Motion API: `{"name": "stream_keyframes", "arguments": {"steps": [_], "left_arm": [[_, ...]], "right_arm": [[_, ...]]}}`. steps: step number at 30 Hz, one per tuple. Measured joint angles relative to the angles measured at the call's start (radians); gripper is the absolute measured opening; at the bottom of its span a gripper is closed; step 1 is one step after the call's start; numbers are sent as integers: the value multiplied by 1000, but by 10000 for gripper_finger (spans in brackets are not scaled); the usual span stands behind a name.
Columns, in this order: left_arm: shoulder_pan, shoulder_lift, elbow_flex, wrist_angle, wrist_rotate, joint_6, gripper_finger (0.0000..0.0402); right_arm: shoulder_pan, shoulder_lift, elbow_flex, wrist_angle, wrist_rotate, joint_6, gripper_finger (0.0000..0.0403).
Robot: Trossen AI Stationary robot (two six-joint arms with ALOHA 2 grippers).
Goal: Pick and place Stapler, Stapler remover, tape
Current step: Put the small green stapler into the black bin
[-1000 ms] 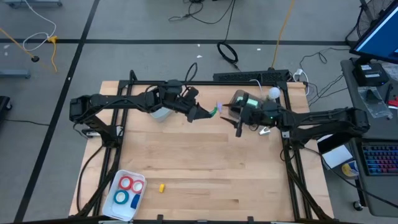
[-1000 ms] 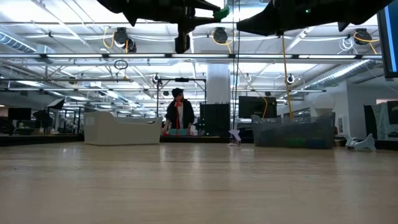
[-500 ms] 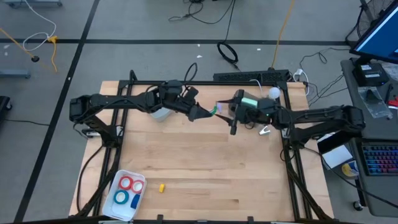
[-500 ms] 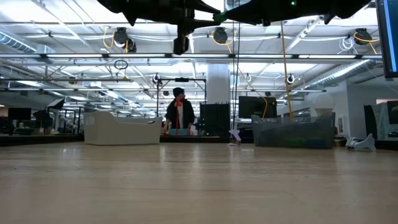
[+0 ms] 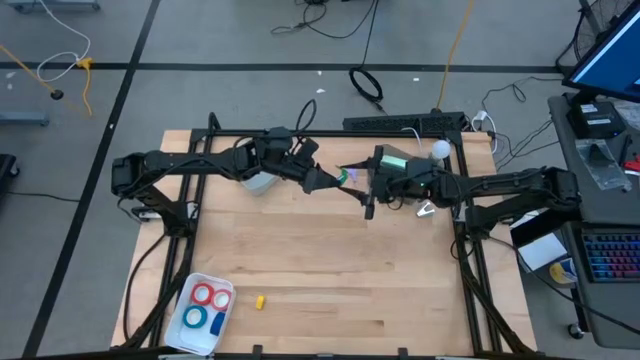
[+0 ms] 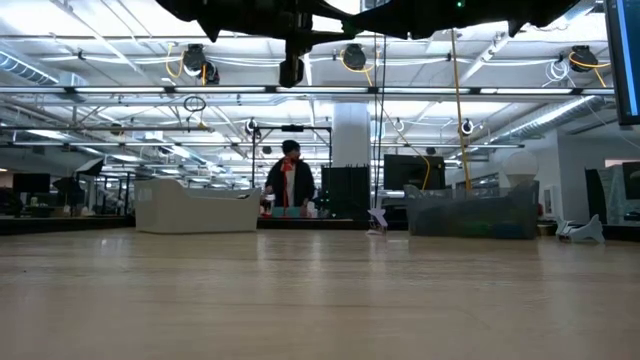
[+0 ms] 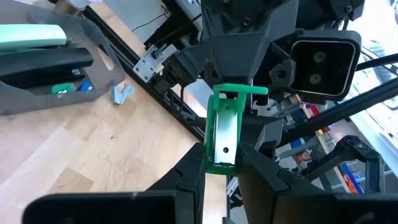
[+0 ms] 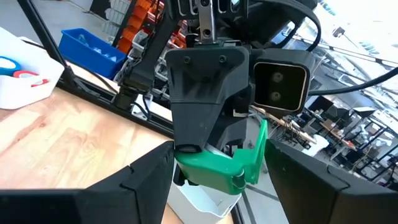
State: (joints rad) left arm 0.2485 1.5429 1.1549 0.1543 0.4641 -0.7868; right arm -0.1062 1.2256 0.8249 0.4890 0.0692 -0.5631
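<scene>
The green stapler remover (image 7: 224,132) hangs in the air above the far middle of the wooden table (image 5: 330,260), pinched at its lower end between the closed fingers of the left gripper (image 7: 221,168). The right gripper (image 8: 217,163) faces it nose to nose, its fingers spread wide on either side of the green piece; from its own wrist view they look just short of touching, though that is hard to judge.

Out from the stapler remover, toward the far right corner of the table, a grey and mint stapler (image 7: 37,46) lies by the black frame rail. Just left of the remover, under the left arm, sits a small white container (image 5: 258,181).

Well away from it, at the near left corner, a white tray (image 5: 190,335) holds the tape (image 5: 210,306): red and blue rolls side by side. A small yellow piece (image 5: 259,301) lies on the wood just beside the tray.

Beyond the table, a person (image 6: 289,180) stands deep in the room.
</scene>
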Motion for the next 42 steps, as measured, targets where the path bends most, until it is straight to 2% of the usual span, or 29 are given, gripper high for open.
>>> {"name": "stream_keyframes", "arguments": {"steps": [12,23,27,35,42], "left_arm": [[8,0,0,-10,82,-29,74],[7,1,0,-60,99,-39,74],[8,2,0,-48,119,-60,74],[3,1,0,-45,157,-81,74],[3,0,0,-44,160,-89,74]], "right_arm": [[0,-3,1,-3,-73,-37,242],[3,-3,3,-55,-124,-25,200],[3,-2,3,-82,-123,-27,203],[3,-2,3,-76,-99,-65,234],[3,37,60,-114,-153,-78,226]]}}
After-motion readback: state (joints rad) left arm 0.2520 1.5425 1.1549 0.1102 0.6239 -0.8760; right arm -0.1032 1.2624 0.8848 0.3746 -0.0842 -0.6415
